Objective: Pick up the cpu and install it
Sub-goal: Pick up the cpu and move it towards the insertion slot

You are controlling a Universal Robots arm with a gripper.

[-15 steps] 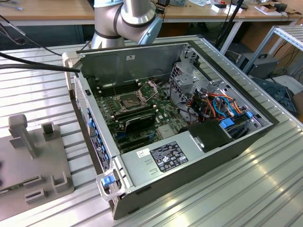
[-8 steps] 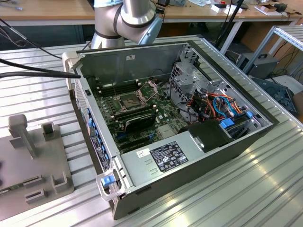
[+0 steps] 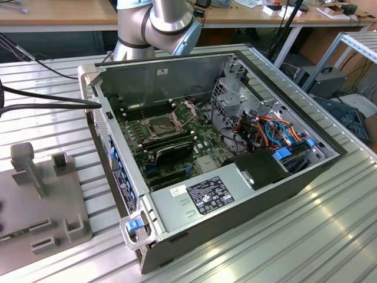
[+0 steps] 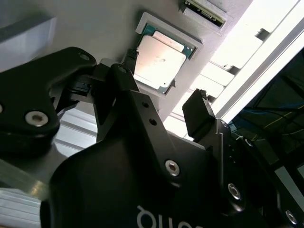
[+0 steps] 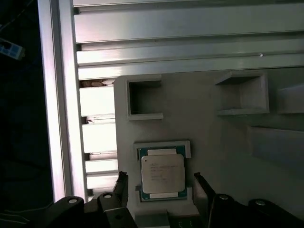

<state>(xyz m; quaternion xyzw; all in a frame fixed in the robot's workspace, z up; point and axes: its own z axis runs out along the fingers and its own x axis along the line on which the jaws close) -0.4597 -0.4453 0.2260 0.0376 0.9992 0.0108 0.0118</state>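
Jaws wide: my gripper (image 5: pixel 161 187) hangs just above the cpu (image 5: pixel 163 173). In both wrist views my two black fingers (image 5: pixel 120 186) stand one to each side of the chip, and neither touches it. I hold nothing.

The cpu lies flat with its silver-grey top up, in a shallow square nest on a grey fixture plate (image 5: pixel 209 128). A thin green edge shows around the metal lid. Other raised pockets (image 5: pixel 142 99) stand on the same plate, which rests on the ribbed aluminium table (image 5: pixel 166 28).

In the exterior view the plate is at the exterior view's left and the open computer case (image 3: pixel 235 177) is to its right. Inside the case, on the green motherboard (image 3: pixel 177 141), the socket (image 3: pixel 160 125) has its hinged plate (image 3: pixel 187 109) tipped up. My arm (image 3: pixel 159 23) rises at the far side of the case.
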